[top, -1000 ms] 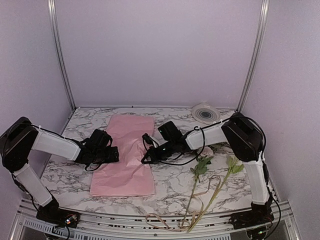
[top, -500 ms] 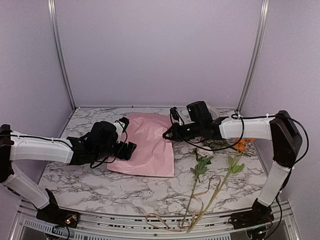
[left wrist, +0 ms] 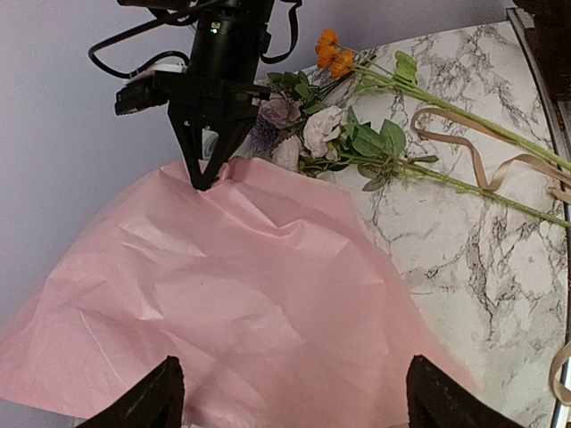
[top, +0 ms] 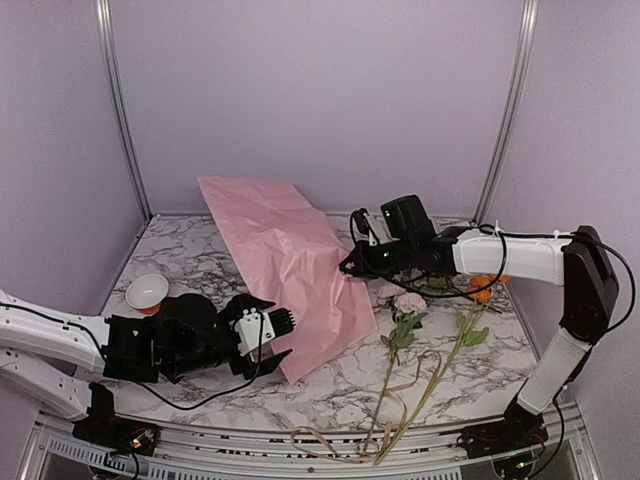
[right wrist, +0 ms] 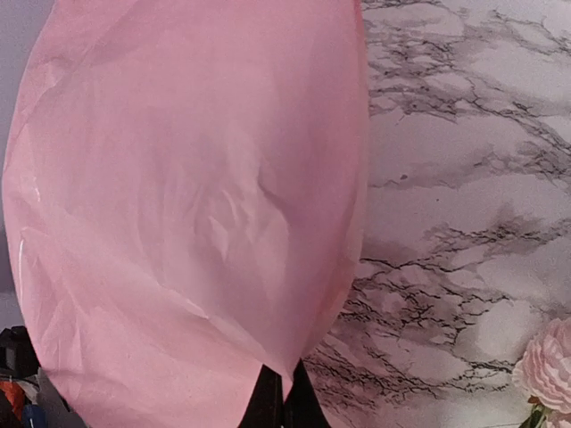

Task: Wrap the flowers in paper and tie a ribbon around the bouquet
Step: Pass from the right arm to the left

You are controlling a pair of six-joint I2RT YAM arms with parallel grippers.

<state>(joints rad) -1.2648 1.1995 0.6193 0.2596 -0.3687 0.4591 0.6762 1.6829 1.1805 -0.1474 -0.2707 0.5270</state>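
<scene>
Currently the right gripper [top: 346,272] has its 2 fingers pressed together on the right-hand edge of the paper [top: 290,255], pinching it. The right wrist view confirms this: fingertips closed, pink sheet bunched right at the tips and filling most of that view. The sheet is lifted off the table [top: 190,255] on that side. Its far corner is raised and shows against the back wall [top: 320,100]. Its near end is down on the marble, just in front of the left gripper [top: 283,338]. The surface is crinkled, with folds fanning out from the pinch point.

The left gripper is raised over the table on the left, fingers spread wide and facing the paper's near end. The left wrist view shows the sheet across the gap between the 2 fingers; cannot tell if either finger touches it.

The flowers [top: 410,302] lie on the table to the right of the paper, not on it. The pale heads are just beside the sheet's right edge, near the right gripper, and the stems run toward the near edge. The orange bloom [top: 484,290] sits farther right, beyond the pale heads. The ribbon [top: 330,442] lies loose in loops at the near edge, among the stem ends, well apart from the paper.

1 small white round thing [top: 147,291] with orange beneath it sits at the far left of the table, apart from the sheet.
</scene>
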